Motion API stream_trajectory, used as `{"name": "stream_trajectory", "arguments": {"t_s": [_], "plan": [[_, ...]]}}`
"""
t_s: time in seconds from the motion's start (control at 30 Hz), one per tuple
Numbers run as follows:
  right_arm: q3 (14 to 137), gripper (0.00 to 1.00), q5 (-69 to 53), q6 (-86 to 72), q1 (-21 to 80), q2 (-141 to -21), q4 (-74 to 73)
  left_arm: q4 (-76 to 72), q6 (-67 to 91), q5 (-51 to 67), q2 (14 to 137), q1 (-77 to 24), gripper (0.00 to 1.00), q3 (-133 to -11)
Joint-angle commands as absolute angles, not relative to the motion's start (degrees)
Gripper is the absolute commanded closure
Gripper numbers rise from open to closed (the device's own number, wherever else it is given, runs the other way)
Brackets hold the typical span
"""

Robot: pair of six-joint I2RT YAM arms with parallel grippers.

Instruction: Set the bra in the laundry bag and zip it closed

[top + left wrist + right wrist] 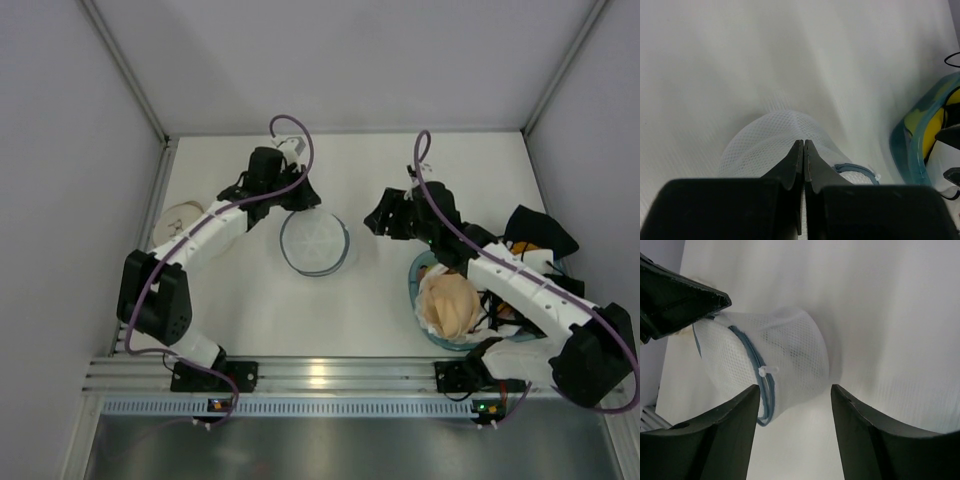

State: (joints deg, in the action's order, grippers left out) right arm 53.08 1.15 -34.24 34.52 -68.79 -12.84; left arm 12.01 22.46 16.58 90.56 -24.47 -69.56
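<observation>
Pinching the laundry bag [314, 243] by its far rim mid-bench [250, 300] with left fingers [792, 161]; holding right fingers [735, 430] spread just beside it.

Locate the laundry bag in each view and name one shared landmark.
Top external: laundry bag at centre, between the arms.
Left wrist: laundry bag lower centre, just beyond the fingertips.
Right wrist: laundry bag left of centre.
Shared landmark: left claw at the bag's rim, visible in all three.
</observation>
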Motion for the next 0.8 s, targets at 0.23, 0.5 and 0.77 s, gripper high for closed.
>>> {"name": "stream_trajectory", "arguments": {"t_s": [0.23, 0.5, 0.77], "plan": [[48.8, 0.41, -9.7, -45.3, 33.0, -72.1, 5.0, 8.0, 22.1, 20.7, 85.0, -25.8, 1.0, -67.7], [43.3, 0.42, -11.0, -55.3, 33.3, -74.0, 10.8, 6.9, 22.9, 18.2, 82.9, -25.8, 1.0, -65.7], [44.6, 0.42, -11.1, -59.9, 33.7, -77.2, 11.9, 4.7, 25.2, 17.6, 81.7, -25.9, 1.0, -62.9]]}}
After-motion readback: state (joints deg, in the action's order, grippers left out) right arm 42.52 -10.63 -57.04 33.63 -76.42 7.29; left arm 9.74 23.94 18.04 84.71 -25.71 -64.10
